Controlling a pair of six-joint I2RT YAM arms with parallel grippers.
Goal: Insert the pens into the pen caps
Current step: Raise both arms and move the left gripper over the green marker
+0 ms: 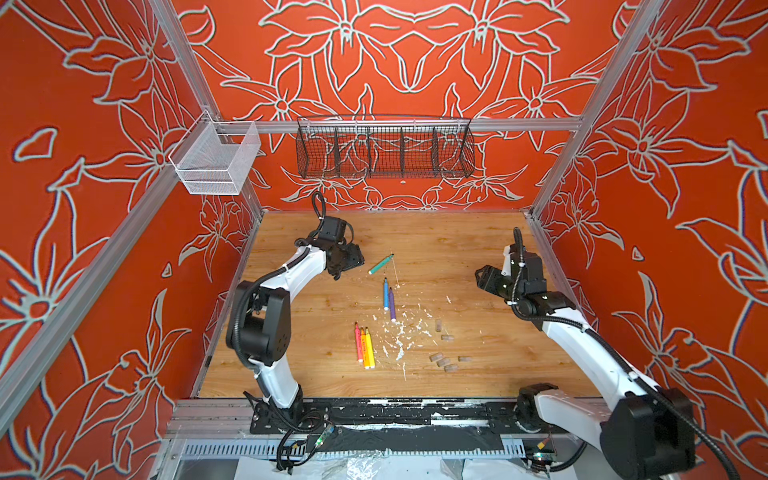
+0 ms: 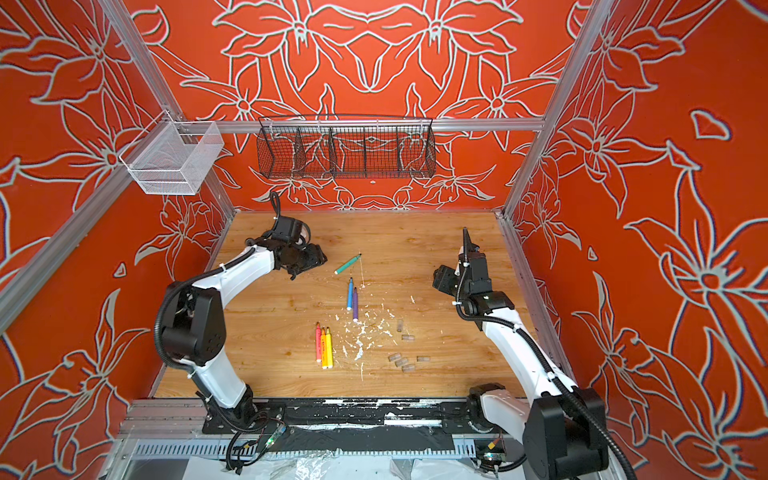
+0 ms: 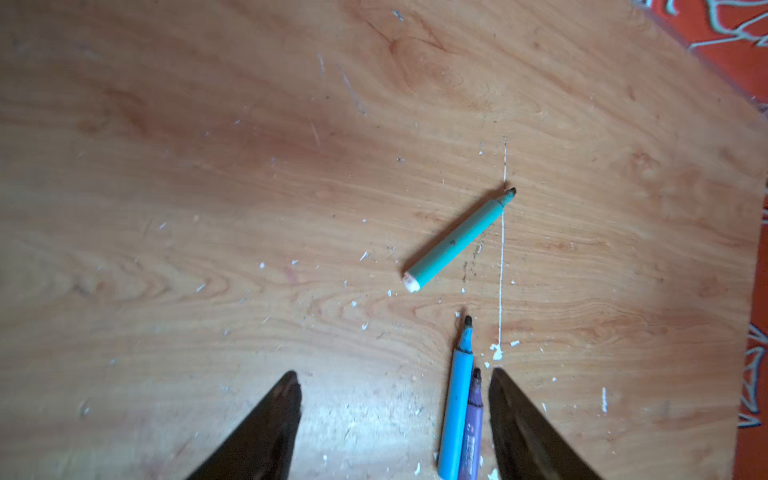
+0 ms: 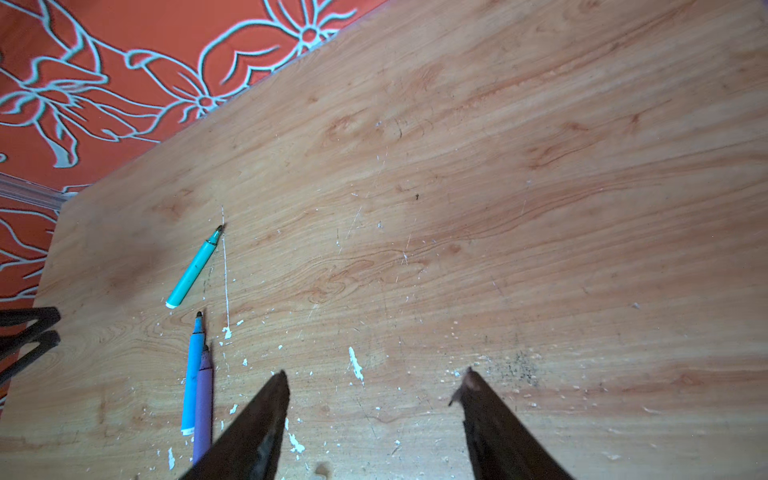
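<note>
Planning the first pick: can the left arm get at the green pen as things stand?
Probably yes: the green pen lies alone on the table, close to the open, empty left gripper, nothing in between.

Top views: bright, even, diffuse light; table [image 1: 457, 249] without hard glare; shadows under the arms soft and faint
Edges: wide-angle bend; wall [image 1: 83, 216] pattern lines fringed with colour toward the sides
Wrist views: warmer; corners dimmer; pale sheen on the table nearest the camera
Focus: left gripper [image 3: 394, 372] and right gripper [image 4: 376, 371] black, blurred, without detail; green pen [image 3: 457, 241] slightly soft
</note>
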